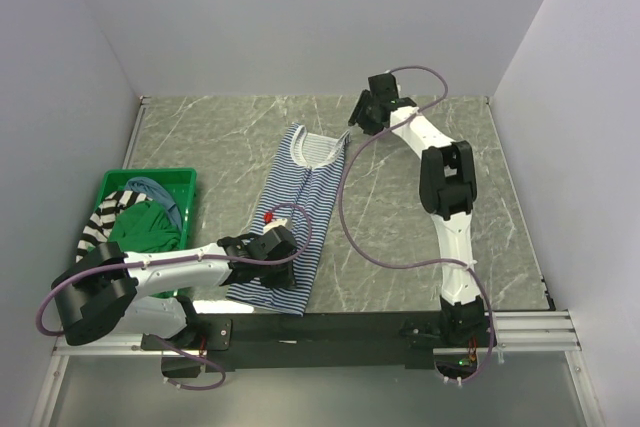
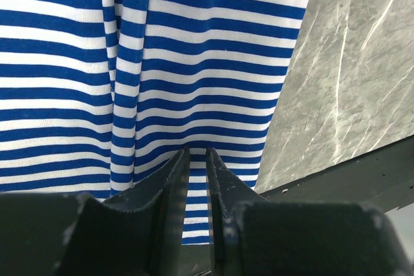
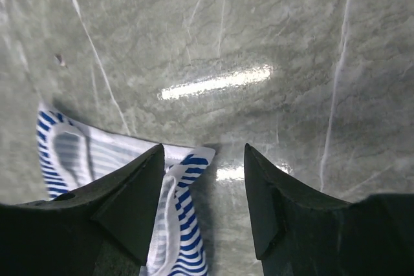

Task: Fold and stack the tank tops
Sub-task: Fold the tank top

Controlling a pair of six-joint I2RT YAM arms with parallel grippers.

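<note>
The thin navy-white striped tank top (image 1: 296,209) lies folded lengthwise down the middle of the table, neckline at the far end. My left gripper (image 1: 284,247) sits at its near hem, and in the left wrist view the jaws (image 2: 198,150) stand almost together with striped cloth (image 2: 207,63) running up between them. My right gripper (image 1: 354,125) is open over the far right shoulder strap; the strap (image 3: 187,237) lies between the jaws (image 3: 204,150), close to the left finger. The green top (image 1: 146,229), the bold black-white striped top (image 1: 100,221) and the dusty blue top (image 1: 152,187) lie in the bin.
The rigid green plastic bin (image 1: 150,175) stands at the left of the table. The table's dark front edge (image 2: 362,166) runs along the hem. White walls close in the back and both sides.
</note>
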